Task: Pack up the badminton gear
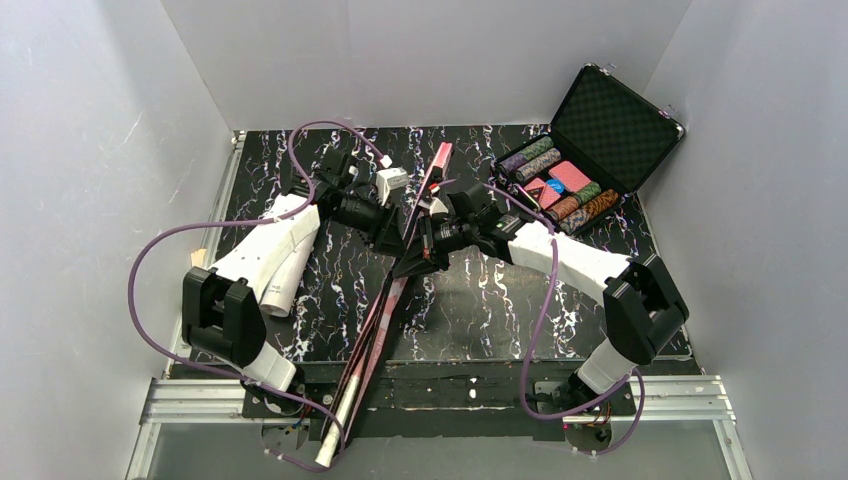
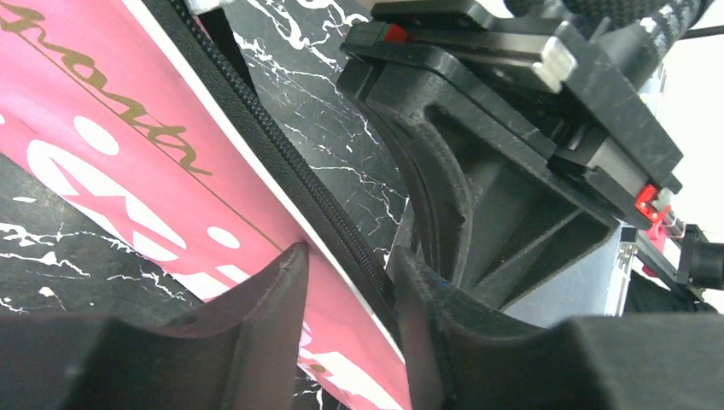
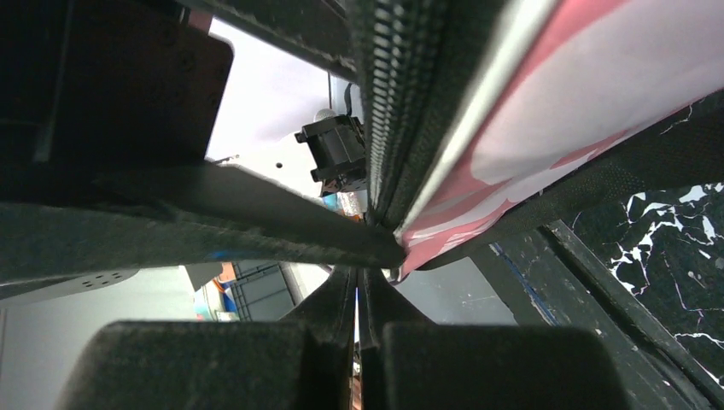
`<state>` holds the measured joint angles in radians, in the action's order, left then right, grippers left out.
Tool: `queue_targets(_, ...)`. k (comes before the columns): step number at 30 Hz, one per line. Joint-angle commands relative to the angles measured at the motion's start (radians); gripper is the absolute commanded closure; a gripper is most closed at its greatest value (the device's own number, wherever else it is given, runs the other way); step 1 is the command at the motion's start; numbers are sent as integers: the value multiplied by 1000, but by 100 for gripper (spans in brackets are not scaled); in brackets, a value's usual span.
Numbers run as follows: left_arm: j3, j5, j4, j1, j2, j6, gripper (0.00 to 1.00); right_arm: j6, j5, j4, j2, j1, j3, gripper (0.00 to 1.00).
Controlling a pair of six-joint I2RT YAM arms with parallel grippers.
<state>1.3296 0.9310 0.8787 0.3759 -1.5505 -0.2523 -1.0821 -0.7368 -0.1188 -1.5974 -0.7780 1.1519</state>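
The pink racket bag (image 1: pixel 375 320) lies slanted down the middle of the table, its far end (image 1: pixel 437 165) raised. A white racket handle (image 1: pixel 335 435) sticks out of its near end, past the table's front edge. Both grippers meet on its raised middle. My left gripper (image 1: pixel 405 225) (image 2: pixel 346 265) holds the bag's pink side (image 2: pixel 128 162) and black zipper (image 2: pixel 282 162) between its fingers. My right gripper (image 1: pixel 425 245) (image 3: pixel 357 278) is pinched shut partway along the zipper (image 3: pixel 401 102). The white-grey tube (image 1: pixel 283 285) lies under the left arm. No shuttlecocks show.
An open black case (image 1: pixel 615 125) with patterned chip rolls (image 1: pixel 560 185) stands at the back right. Grey walls close in on three sides. Purple cables loop over both arms. The right gripper's body (image 2: pixel 512 128) sits close against the left fingers.
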Motion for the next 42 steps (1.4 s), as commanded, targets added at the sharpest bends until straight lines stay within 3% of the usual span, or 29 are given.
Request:
queue_targets(1, 2, -31, 29, 28, 24, -44, 68, -4, -20, 38, 11, 7, 70, 99)
queue_targets(5, 43, -37, 32, 30, 19, -24, 98, -6, -18, 34, 9, 6, 78, 99)
queue_targets(6, 55, -37, 34, 30, 17, -18, 100, -5, -17, 33, 10, 6, 81, 99)
queue_targets(11, 89, -44, -15, 29, 25, 50, 100, -16, 3, 34, 10, 6, 92, 99)
queue_targets(17, 147, -112, -279, 23, 24, 282, 100, 7, 22, -9, 39, -10, 69, 99)
queue_targets(20, 204, -247, -401, 15, 0, 367, 100, 71, 19, -110, 46, -36, 82, 99)
queue_targets(25, 265, -375, -423, -42, -24, 363, 100, 204, 3, -326, 77, -46, 108, 99)
queue_targets(32, 228, -487, -422, -107, 0, 346, 100, 303, 14, -478, 125, -52, 64, 99)
queue_targets(39, 150, -502, -389, -140, 15, 294, 100, 394, 95, -591, 156, -53, 47, 99)
queue_targets(42, 122, -465, -361, -140, 15, 259, 79, 422, 137, -625, 160, -52, 70, 99)
